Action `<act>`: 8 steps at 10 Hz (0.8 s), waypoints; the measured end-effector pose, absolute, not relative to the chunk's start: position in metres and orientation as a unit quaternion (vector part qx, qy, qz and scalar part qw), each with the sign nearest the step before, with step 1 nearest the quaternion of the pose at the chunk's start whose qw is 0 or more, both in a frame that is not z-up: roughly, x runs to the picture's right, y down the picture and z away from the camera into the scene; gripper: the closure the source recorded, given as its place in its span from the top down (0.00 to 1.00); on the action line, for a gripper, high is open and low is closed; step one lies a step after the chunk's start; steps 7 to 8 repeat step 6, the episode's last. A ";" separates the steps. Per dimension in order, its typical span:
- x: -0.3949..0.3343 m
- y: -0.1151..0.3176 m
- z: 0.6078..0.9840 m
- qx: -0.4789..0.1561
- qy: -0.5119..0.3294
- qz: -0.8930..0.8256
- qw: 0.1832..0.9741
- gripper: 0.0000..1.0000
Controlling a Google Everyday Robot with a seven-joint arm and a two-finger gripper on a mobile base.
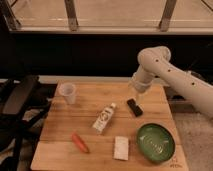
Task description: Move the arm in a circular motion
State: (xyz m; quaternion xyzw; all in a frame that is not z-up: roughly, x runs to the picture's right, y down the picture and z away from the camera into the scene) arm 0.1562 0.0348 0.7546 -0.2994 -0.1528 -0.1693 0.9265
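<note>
Above the right rear part of the wooden worktop (55, 150), the arm (156, 63) reaches in from the right edge of the view; its thick white segment with small dark dots rises to a rounded elbow near the dark wall, then a shorter segment drops down and leftward; at its end the slim pale pincer (136, 94) hangs over the worktop, above and behind a small dark object (134, 107) that lies flat on the wood; whether the pincer touches that object cannot be told, nor whether it is open or closed, and nothing can be seen held in it.

On the worktop, a white cup (67, 93) stands upright near the left rear corner, well apart from the arm; a pale bottle (104, 119) lies on its side near the middle, its cap end pointing toward the rear right; an orange carrot-like piece (79, 142) lies near the front left, slanted; a white block (120, 148) rests near the front edge, between the orange piece and a green bowl (156, 142); the bowl sits at the front right, in front of the dark object.

To the left of the worktop stands a black chair (20, 100); behind everything runs a dark wall with a bright window (115, 12) above it.
</note>
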 end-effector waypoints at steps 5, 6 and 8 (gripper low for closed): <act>0.139 0.033 0.754 -0.298 -0.148 -0.165 0.929 0.65; 0.131 0.032 0.754 -0.295 -0.149 -0.167 0.929 0.65; 0.131 0.032 0.754 -0.295 -0.149 -0.167 0.929 0.65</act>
